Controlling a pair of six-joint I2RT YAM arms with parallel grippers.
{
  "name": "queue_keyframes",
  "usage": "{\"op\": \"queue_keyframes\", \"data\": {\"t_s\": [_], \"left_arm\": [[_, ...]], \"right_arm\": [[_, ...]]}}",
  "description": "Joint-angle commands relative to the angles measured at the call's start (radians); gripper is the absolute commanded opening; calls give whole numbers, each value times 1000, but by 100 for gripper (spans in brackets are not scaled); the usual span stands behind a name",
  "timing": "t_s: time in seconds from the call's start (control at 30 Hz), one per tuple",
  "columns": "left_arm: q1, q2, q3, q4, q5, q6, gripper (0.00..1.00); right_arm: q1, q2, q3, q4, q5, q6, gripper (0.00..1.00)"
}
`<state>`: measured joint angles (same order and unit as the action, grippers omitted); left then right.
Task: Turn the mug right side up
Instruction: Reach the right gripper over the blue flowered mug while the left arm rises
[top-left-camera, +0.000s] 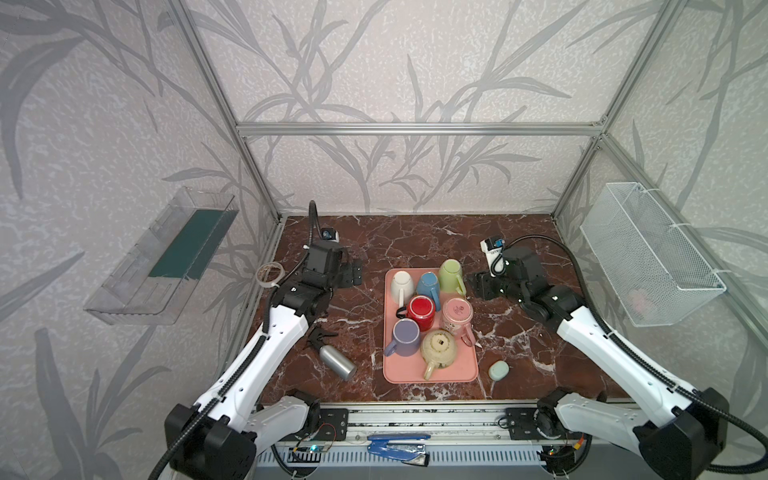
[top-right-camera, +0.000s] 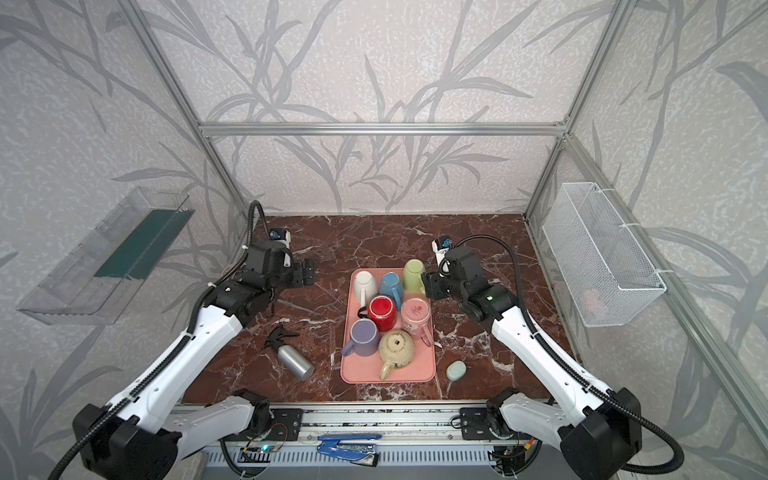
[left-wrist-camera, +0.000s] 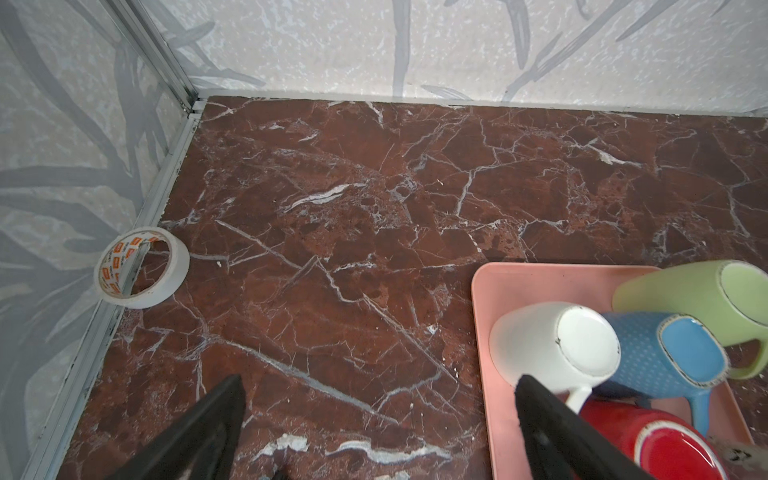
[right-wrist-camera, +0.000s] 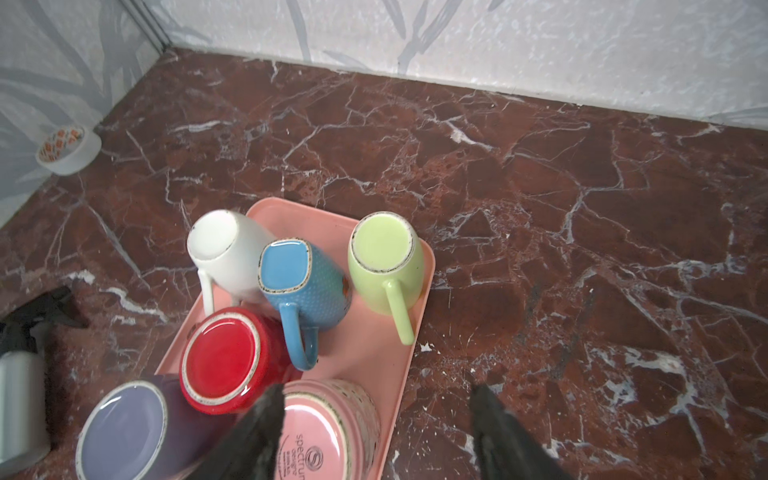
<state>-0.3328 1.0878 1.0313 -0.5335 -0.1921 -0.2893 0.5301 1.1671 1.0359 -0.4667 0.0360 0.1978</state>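
- Top views: the glossy green mug (top-left-camera: 451, 276) and the other mugs (top-left-camera: 420, 309) all stood base-up on the pink plastic tray (top-left-camera: 399, 370). Nothing had been flipped, so the task had barely begun. The right gripper (top-left-camera: 477, 286) hovered just beside the green mug, the likely target.
- Left wrist: the left gripper (left-wrist-camera: 378, 380) had its jaws wide apart and empty, over the veined marble table (left-wrist-camera: 374, 208).
- Right wrist: the right gripper's jaws were apart, clamping nothing. The green mug's rough unglazed foot ring showed.
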Motion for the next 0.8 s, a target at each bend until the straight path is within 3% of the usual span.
{"op": "queue_keyframes", "data": {"t_s": [0.0, 0.17, 0.3, 0.77], "left_arm": [[-5, -69, -15, -88, 50, -70, 99], [-5, -113, -45, -122, 113, -122, 99], [-5, -130, -59, -142, 168, -143, 99], [-5, -199, -130, -98, 273, -147, 99]], "right_arm": [[58, 59, 90, -173, 17, 30, 63], [136, 155, 162, -226, 46, 26, 60], [161, 259, 233, -268, 22, 8, 44], [177, 534, 427, -345, -3, -42, 45]]}}
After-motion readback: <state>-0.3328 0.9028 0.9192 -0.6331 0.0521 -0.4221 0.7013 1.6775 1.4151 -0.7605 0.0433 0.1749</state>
